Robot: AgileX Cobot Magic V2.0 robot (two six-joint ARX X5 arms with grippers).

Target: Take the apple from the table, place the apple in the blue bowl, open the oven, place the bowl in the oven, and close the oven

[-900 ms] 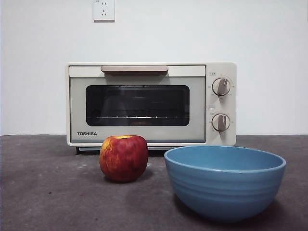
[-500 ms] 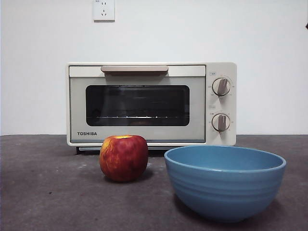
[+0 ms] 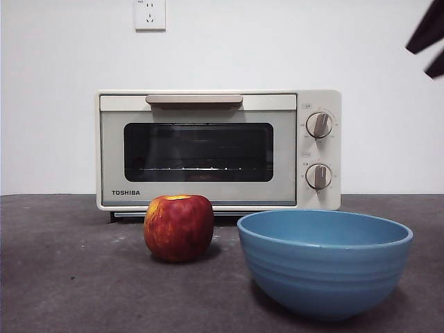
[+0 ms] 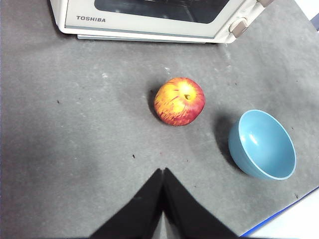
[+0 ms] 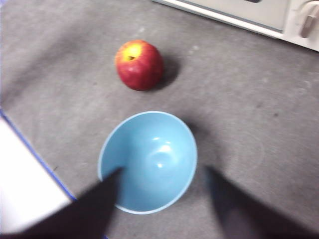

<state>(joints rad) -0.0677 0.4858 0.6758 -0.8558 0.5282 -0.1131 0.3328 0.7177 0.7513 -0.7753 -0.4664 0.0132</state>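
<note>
A dark grey table (image 3: pixel 62 277) runs across the front view, with a white wall behind it and a wall socket (image 3: pixel 150 14) high up; toward the left at the back stands the cream oven (image 3: pixel 218 149), its door closed, with a beige handle (image 3: pixel 194 100) along the top, a dark window and two grey knobs (image 3: pixel 318 125) at its right end; in front of the oven door, standing on the table, is the red and yellow apple (image 3: pixel 179 227), upright with its yellow patch upward; just to the right of it, and nearer the camera, sits the blue bowl (image 3: pixel 325 262), empty, close to the apple but not touching it; at the top right corner a black tip of the right gripper (image 3: pixel 429 41) shows, high above the table; from its own wrist view the right gripper (image 5: pixel 162 199) hangs over the bowl with its jaws partly open, holding nothing; the left gripper (image 4: pixel 163 172) hovers over bare table near the apple, its jaws pressed together, holding nothing.
</note>
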